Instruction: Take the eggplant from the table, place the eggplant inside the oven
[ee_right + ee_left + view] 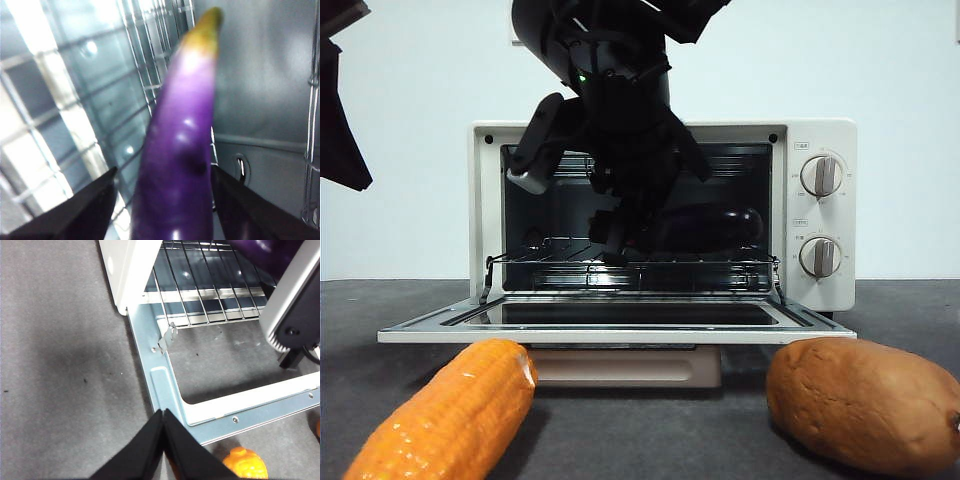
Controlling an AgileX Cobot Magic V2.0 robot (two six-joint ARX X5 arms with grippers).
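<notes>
— Eggplant (177, 165) position?
— It lies inside the oven (660, 215) on the wire rack (630, 262), toward the right half of the cavity, stem cap pointing at the left wall. The right gripper (165, 210) reaches in through the open doorway, its fingers (85, 210) spread to either side of the eggplant; whether they touch it cannot be told from the wrist view.

— What stands around it?
— The drop-down door (620, 318) lies flat and open in front of the cavity. On the table (650, 440), near its front edge, an orange corn cob (445, 415) sits left of the door and a brown sweet potato (865, 400) sits right of it. The right arm fills much of the doorway, hiding the eggplant's left end in the front view.

— The other arm?
— The left gripper (163, 412) hangs above the table by the door's left corner, fingers pressed together, holding nothing.

— Any writing?
— Small labels sit above each of the two knobs (820, 175), too small to read.
</notes>
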